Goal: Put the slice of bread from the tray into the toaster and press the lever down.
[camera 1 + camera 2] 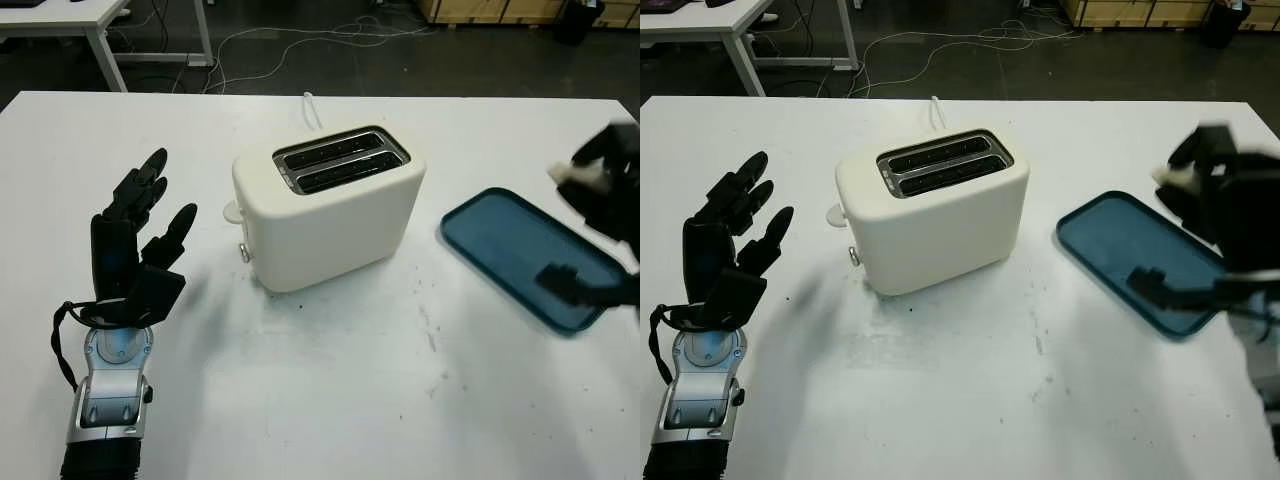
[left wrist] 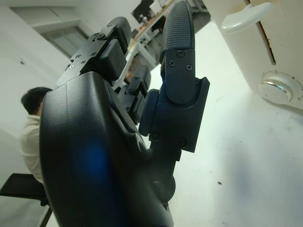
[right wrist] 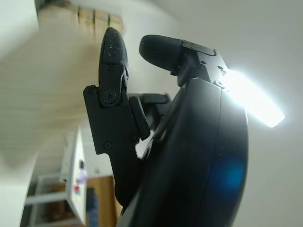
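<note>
1. Left robot hand (image 1: 135, 245) is hovering over the left part of the white desk (image 1: 330, 390), holding nothing, well apart from the toaster. One left forearm is entering from the bottom edge, cut off there.
2. In the left wrist view, a person (image 2: 31, 127) in a light top is showing behind the hand shell, mostly hidden by it.
3. One cream toaster (image 1: 330, 205) is standing upright near the desk's middle, with two slots (image 1: 340, 160) on top, both looking dark inside. One lever (image 1: 233, 211) is sticking out of the toaster's left end near the top of its slot, and one small metal knob (image 1: 244, 253) is sitting below it.
4. One white cord (image 1: 312, 108) is running from behind the toaster toward the far desk edge; its far end is hard to follow.
5. One blue tray (image 1: 500, 235) is lying flat on the desk to the right of the toaster, apart from it. Its right end is being covered by the right arm.
6. Right robot hand (image 1: 1205, 185) is hanging above the far right end of the tray, motion-blurred. A pale piece, seemingly the slice of bread (image 1: 1175, 178), is sitting between its fingers, so it is reading as gripped, though the blur is leaving the outline unclear.
7. The right wrist view is showing two black fingers (image 3: 111, 61) raised against a pale ceiling.
</note>
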Controlling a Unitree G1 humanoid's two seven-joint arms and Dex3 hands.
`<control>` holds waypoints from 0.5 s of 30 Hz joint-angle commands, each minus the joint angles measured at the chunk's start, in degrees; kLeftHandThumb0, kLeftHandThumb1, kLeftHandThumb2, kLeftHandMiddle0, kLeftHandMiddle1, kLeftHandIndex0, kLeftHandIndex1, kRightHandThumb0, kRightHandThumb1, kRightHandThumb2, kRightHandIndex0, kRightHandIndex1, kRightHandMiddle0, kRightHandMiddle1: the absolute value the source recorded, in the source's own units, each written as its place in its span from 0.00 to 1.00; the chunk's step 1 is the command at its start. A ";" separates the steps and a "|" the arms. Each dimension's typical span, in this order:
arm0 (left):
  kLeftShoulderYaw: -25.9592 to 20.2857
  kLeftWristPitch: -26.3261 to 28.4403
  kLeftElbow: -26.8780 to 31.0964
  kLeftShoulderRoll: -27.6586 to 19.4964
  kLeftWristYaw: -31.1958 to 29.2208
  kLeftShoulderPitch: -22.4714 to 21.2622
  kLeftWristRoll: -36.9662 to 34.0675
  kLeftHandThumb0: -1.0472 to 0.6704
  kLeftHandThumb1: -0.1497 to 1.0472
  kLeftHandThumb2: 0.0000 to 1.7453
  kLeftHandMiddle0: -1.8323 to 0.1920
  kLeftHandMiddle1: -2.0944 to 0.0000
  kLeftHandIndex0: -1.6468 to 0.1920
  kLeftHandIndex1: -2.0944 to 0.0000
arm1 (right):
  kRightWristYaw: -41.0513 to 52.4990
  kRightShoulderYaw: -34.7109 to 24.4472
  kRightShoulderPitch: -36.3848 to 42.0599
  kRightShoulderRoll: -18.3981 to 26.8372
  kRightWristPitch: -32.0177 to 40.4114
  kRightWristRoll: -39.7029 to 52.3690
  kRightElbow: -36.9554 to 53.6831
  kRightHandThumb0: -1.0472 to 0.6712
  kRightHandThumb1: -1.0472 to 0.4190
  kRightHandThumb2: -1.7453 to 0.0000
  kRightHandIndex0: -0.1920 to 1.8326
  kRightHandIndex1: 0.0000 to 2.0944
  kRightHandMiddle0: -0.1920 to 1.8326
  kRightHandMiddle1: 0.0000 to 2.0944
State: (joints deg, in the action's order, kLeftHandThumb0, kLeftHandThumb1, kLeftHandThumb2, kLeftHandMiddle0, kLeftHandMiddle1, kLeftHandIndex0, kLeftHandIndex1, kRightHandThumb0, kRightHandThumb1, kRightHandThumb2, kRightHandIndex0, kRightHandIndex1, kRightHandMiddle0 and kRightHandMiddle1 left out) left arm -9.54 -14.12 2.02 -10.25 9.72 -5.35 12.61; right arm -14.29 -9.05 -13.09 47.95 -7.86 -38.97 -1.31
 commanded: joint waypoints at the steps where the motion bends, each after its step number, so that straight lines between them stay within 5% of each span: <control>1: 0.15 -0.53 0.41 -0.17 0.41 0.14 0.30 0.20 0.89 0.20 0.60 0.99 0.62 1.00 | 2.83 0.06 -2.71 0.99 -1.45 2.46 -0.66 0.34 0.09 0.84 0.18 0.83 0.17 0.83; 7: 0.09 -0.48 0.74 0.03 0.53 0.20 -0.05 0.21 0.89 0.20 0.61 1.00 0.62 1.00 | 6.02 4.21 -6.73 0.27 -4.22 1.73 -3.15 0.40 0.09 0.93 0.26 0.83 0.25 0.83; 12: 0.13 -0.43 0.70 0.07 0.43 0.15 -0.23 0.21 0.89 0.20 0.61 1.00 0.62 1.00 | 13.85 5.46 -9.77 1.24 -3.99 5.47 -2.59 0.40 0.09 0.90 0.37 0.83 0.29 0.83; 15: 0.16 -0.62 0.52 0.01 0.34 0.09 -0.33 0.20 0.89 0.19 0.60 0.99 0.62 1.00 | 19.75 5.02 -14.39 1.11 -6.55 11.78 -5.03 0.43 0.09 0.91 0.39 0.83 0.35 0.74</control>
State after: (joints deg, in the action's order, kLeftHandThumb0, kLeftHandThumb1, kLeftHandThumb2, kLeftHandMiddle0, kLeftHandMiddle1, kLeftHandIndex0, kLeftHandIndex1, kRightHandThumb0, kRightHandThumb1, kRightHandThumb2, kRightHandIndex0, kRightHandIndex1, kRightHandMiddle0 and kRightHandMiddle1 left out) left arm -9.52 -14.13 2.21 -10.22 9.94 -5.34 12.51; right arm 3.84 -3.77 -24.89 48.50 -12.68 -29.90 -5.42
